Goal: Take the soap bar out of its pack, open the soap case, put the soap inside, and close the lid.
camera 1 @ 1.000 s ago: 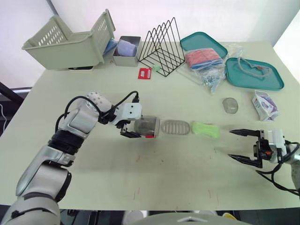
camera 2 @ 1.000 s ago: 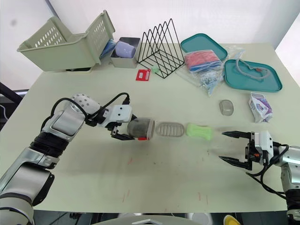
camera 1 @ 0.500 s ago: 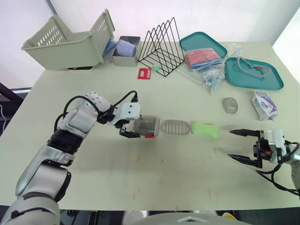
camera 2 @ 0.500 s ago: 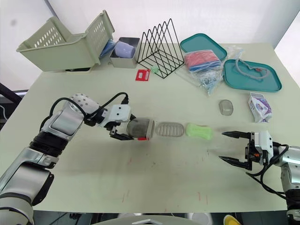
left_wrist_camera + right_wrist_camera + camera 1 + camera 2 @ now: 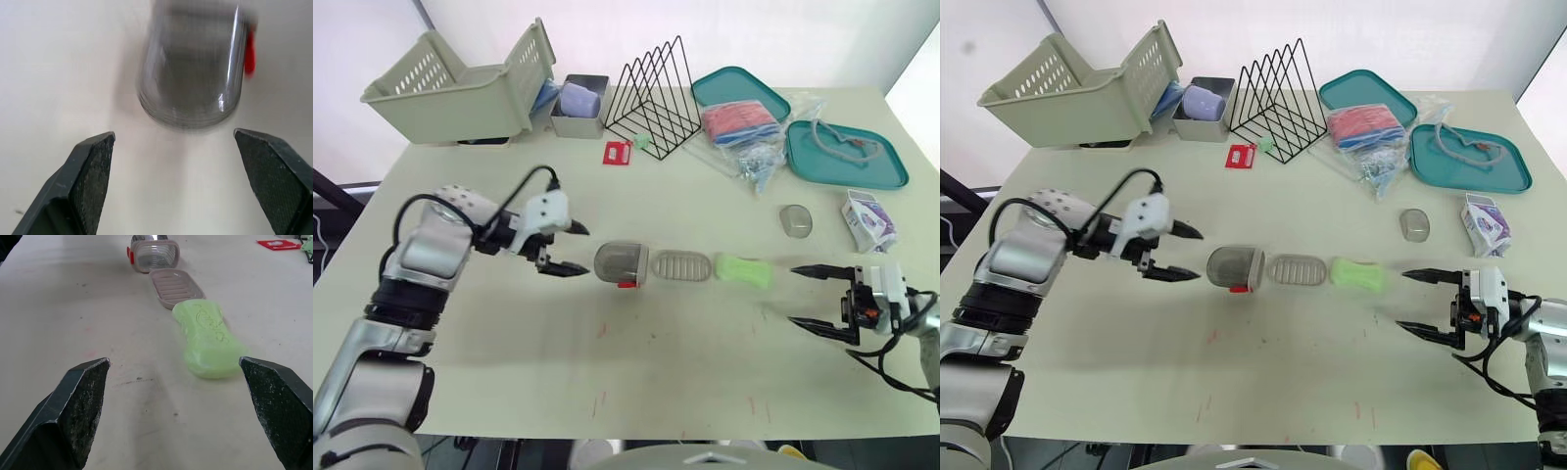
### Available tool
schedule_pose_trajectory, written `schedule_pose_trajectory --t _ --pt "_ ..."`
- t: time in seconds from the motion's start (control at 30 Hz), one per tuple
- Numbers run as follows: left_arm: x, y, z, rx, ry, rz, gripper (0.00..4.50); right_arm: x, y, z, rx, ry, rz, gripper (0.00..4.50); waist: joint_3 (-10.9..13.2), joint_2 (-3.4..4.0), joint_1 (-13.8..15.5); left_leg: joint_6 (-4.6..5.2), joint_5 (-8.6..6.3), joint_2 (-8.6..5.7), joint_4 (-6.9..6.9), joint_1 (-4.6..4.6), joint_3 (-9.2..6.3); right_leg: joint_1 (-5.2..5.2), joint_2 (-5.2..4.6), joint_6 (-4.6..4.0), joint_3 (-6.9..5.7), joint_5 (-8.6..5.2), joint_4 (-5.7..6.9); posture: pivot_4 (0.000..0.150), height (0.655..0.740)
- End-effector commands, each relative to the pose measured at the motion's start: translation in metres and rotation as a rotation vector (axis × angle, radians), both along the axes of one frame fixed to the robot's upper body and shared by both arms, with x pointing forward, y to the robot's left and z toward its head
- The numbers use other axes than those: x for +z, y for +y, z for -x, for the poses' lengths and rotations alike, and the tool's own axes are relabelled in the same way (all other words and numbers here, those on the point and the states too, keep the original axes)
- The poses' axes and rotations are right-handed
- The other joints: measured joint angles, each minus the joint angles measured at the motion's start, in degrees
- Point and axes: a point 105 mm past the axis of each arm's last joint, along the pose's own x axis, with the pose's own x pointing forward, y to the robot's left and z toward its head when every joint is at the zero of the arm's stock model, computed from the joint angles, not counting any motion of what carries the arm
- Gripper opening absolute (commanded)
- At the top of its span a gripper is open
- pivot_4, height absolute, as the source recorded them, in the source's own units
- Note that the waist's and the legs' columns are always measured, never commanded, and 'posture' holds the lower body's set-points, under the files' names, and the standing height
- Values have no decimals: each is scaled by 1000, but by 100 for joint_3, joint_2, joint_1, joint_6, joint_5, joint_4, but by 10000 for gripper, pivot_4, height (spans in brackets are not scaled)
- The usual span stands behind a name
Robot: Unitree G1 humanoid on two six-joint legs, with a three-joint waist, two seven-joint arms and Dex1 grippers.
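Note:
The green soap bar (image 5: 742, 269) lies bare on the table, right of the ribbed soap tray (image 5: 679, 264). Left of that tray the smoky clear case lid (image 5: 622, 263), with a red clip, lies on its side. My left gripper (image 5: 566, 249) is open, a short way left of the lid and not touching it; the lid (image 5: 193, 73) sits beyond its fingertips in the left wrist view. Right of the soap my right gripper (image 5: 806, 296) stands open and low, and the soap (image 5: 209, 338) lies ahead between its fingers. The soap's box (image 5: 867, 219) lies at the far right.
A small clear oval piece (image 5: 794, 219) lies behind the soap. At the back stand a beige basket (image 5: 460, 88), a grey tin (image 5: 578, 106), a black wire rack (image 5: 654, 90), two teal trays (image 5: 844, 155) and a bag of items (image 5: 744, 132). A red card (image 5: 616, 153) lies near the rack.
My left gripper has drawn back from the case lid to the left, still open. The lid stays lying on the table. The right gripper has hardly moved.

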Motion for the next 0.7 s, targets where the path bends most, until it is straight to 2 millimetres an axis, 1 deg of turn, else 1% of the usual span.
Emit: schedule_pose_trajectory --t 0.03,0.1,0.13,0.2,0.3,0.37,0.43,0.57,0.7 --pt "32 -13 10 13 -90 244 41192 22 7 -8 42 -52 61 44647 0 0 -5 0 0 1 0 0 0 0 -2 0 0 0 0 1500 7400" --pt "34 -15 16 36 -100 304 41192 26 9 -11 48 -52 88 44647 0 0 -17 0 0 2 0 1 -2 0 -1 0 -1 0 1 1500 7400" --pt "32 -16 21 53 -98 338 41192 29 12 -13 55 -45 114 44647 0 0 -16 0 0 2 0 1 -4 0 0 0 -2 0 2 1500 7400" --pt "19 -19 35 86 -77 380 41192 36 20 -16 79 -17 177 44647 0 1 -31 0 0 2 -1 0 -5 -1 -1 0 -3 0 2 1500 7400" --pt "0 -28 57 112 -64 423 41192 44 35 -18 97 20 245 44647 0 1 -44 -1 0 3 -2 1 -1 -2 -3 0 1 0 1 1500 7400" --pt "-10 -36 72 114 -46 447 41192 45 44 -18 104 40 297 44647 0 -1 -21 0 0 3 0 -1 -4 -2 -2 -1 -2 0 2 1500 7400" --pt "-20 -40 81 130 -32 462 41192 44 51 -22 88 49 356 44647 -1 -2 16 0 -1 2 0 -1 -5 -2 -3 0 -4 0 2 1500 7400" --pt "-35 -39 90 180 -28 475 41192 43 61 -31 34 43 452 44647 -1 -3 28 0 -1 -1 0 -3 -3 -1 -5 0 -6 0 -2 1500 7400" --pt "-40 -37 93 221 -29 499 41192 42 71 -37 -11 49 503 44647 -1 -3 15 0 -1 0 -2 -3 -5 -2 -3 -1 -7 0 -3 1500 7400"
